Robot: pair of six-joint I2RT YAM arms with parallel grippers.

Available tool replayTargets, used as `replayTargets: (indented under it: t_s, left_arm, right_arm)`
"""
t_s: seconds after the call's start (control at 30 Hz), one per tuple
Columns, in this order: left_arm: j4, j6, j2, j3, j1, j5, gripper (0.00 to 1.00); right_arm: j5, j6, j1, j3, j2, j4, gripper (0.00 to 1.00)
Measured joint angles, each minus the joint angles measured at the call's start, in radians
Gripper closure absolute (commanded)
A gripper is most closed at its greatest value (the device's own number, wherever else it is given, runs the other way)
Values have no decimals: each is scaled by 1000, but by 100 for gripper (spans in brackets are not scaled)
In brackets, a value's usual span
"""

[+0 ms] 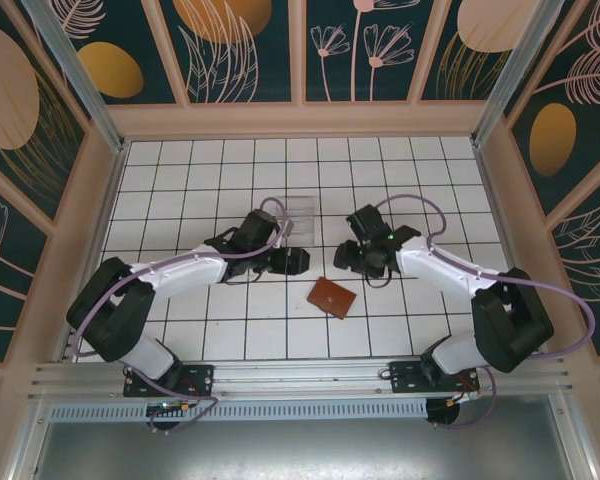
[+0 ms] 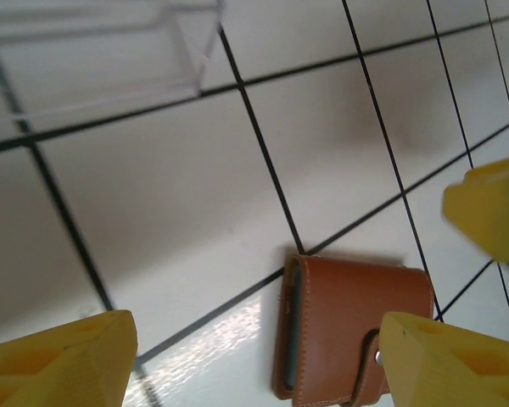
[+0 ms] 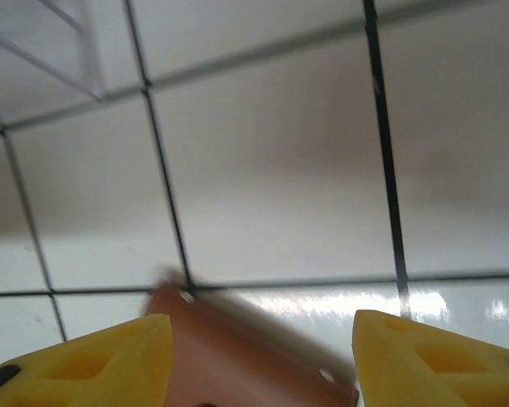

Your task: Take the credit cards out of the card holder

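Card holder (image 1: 332, 297) lies closed, strap snapped, flat on the worktop (image 1: 180, 180). Left hand (image 2: 258, 326), spread and empty, hangs at its 11 o'clock; right hand (image 3: 262, 326), likewise spread, at 1 o'clock. Recommended: pin one edge, then unsnap the strap.

Bright, diffuse overhead light; shadows on the white desk (image 1: 180, 180) are soft. Left wrist view: sharp, with a specular glare patch on the tile beside the card holder (image 2: 352, 326) and a faint shadow along its far edge. Right wrist view: card holder smeared by motion blur; glare band across lower tiles.
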Motion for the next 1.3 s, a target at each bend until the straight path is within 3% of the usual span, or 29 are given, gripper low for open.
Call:
replayTargets:
  t_s: [0.27, 0.4, 0.7, 1.1, 1.3]
  left_arm:
    - [18, -5, 91, 28, -11, 63, 31]
    - [26, -10, 116, 29, -14, 91, 40]
    - [68, -17, 125, -42, -16, 126, 47]
    - [39, -26, -99, -249, -17, 119, 45]
    - [-47, -50, -229, -292, -17, 42, 43]
  right_arm:
    - [-85, 91, 49, -141, -26, 56, 39]
    - [-100, 114, 66, -145, -5, 95, 40]
    - [-112, 121, 87, -113, 61, 144, 47]
    - [-156, 75, 127, 135, 294, 185, 48]
    - [-196, 34, 167, 276, 422, 193, 49]
